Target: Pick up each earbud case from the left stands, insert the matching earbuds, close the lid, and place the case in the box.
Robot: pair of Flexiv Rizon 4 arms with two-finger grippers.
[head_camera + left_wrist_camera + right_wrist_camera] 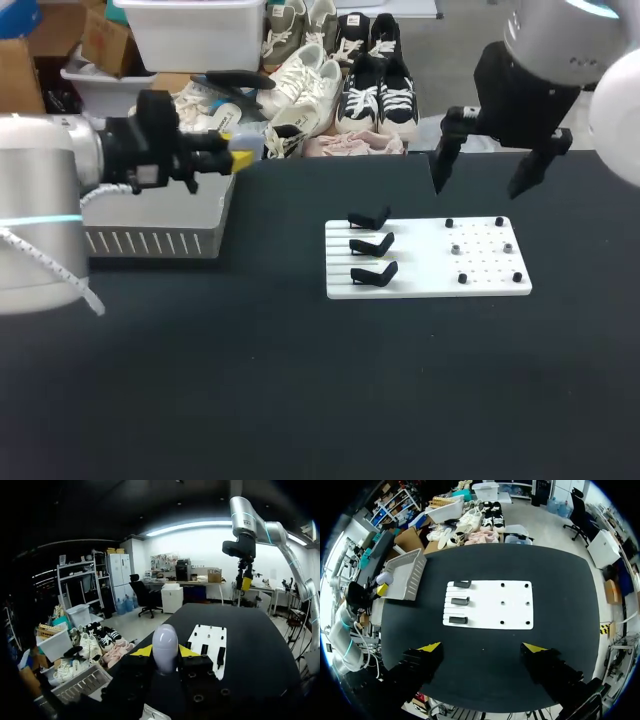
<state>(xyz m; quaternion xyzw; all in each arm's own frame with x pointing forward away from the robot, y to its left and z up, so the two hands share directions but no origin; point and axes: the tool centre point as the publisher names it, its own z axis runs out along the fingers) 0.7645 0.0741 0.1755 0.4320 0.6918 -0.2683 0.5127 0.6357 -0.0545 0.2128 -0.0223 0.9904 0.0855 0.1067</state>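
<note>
My left gripper is shut on a pale, rounded earbud case, one yellow-tipped finger on each side of it. In the head view this gripper hangs over the far right edge of the grey box. The right wrist view shows the case as a small pale blob above the box. A white board carries three black stands along its left side, all bare. My right gripper is open, high above the board's far edge, holding nothing; its tips stand wide apart.
Small black and grey pegs dot the right half of the white board. The grey box has a slotted front wall and stands at the table's far left. Black tabletop stretches in front of the board.
</note>
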